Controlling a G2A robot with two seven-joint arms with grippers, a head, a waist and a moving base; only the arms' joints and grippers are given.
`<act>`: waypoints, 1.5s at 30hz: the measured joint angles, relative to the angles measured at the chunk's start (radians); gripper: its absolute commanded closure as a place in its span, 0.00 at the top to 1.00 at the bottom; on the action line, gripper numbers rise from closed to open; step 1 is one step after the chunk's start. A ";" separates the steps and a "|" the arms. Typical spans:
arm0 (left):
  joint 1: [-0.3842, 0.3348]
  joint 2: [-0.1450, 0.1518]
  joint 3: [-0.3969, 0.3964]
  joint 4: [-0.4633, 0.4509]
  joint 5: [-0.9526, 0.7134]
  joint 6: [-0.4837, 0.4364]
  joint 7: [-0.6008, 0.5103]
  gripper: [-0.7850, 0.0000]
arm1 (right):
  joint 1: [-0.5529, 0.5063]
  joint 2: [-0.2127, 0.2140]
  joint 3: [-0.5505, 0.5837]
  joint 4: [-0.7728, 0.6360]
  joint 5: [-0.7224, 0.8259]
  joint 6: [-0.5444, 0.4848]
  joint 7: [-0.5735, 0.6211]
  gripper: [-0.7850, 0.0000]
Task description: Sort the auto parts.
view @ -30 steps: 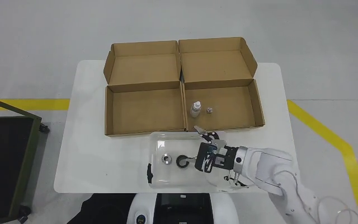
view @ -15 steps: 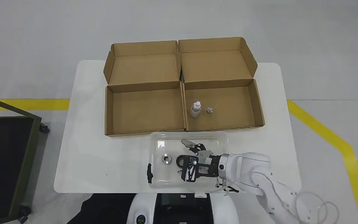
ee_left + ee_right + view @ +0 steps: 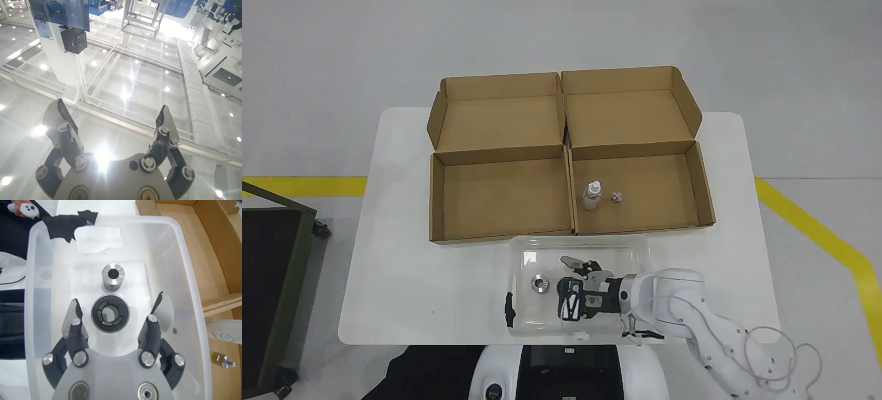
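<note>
Right tool [image 3: 118, 298], fingers apart, above black ring [image 3: 110, 315] beside steel sleeve [image 3: 113, 279] in clear bin [image 3: 191, 294].

R hand [image 3: 118, 304] wide open, fingers [image 3: 164, 313] spread well apart, pointing down. R arm [image 3: 692, 305] bent low across robot's front, wrist aimed toward its left. L hand [image 3: 112, 108] also open, tilted up.

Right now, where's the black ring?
Right wrist view: the black ring lies on the floor of the clear bin, between the fingers of the open right tool, beside the silver cylinder.
</note>
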 measured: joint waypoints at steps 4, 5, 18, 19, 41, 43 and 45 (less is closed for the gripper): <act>0.000 0.000 0.000 0.000 0.000 0.000 0.000 1.00 | 0.012 -0.003 -0.013 0.023 -0.004 0.003 0.002 0.78; 0.000 0.000 0.000 0.000 0.000 0.000 0.000 1.00 | 0.015 -0.004 -0.017 0.028 -0.005 0.005 0.001 0.78; 0.000 0.000 0.000 0.000 0.000 0.000 0.000 1.00 | 0.030 -0.008 -0.030 0.053 -0.003 0.009 -0.008 0.20; 0.000 0.000 0.000 0.000 0.000 0.000 0.000 1.00 | 0.030 -0.008 -0.029 0.052 -0.001 0.007 -0.010 0.17; 0.000 0.000 0.000 0.000 0.000 0.000 0.000 1.00 | 0.009 0.006 0.067 -0.047 0.136 -0.008 -0.092 0.00; 0.000 0.000 0.000 0.000 0.000 0.000 0.000 1.00 | 0.002 0.009 0.083 -0.064 0.150 -0.006 -0.105 0.00; 0.000 0.000 0.000 0.000 0.000 0.000 0.000 1.00 | -0.004 0.011 0.097 -0.079 0.162 -0.003 -0.122 0.00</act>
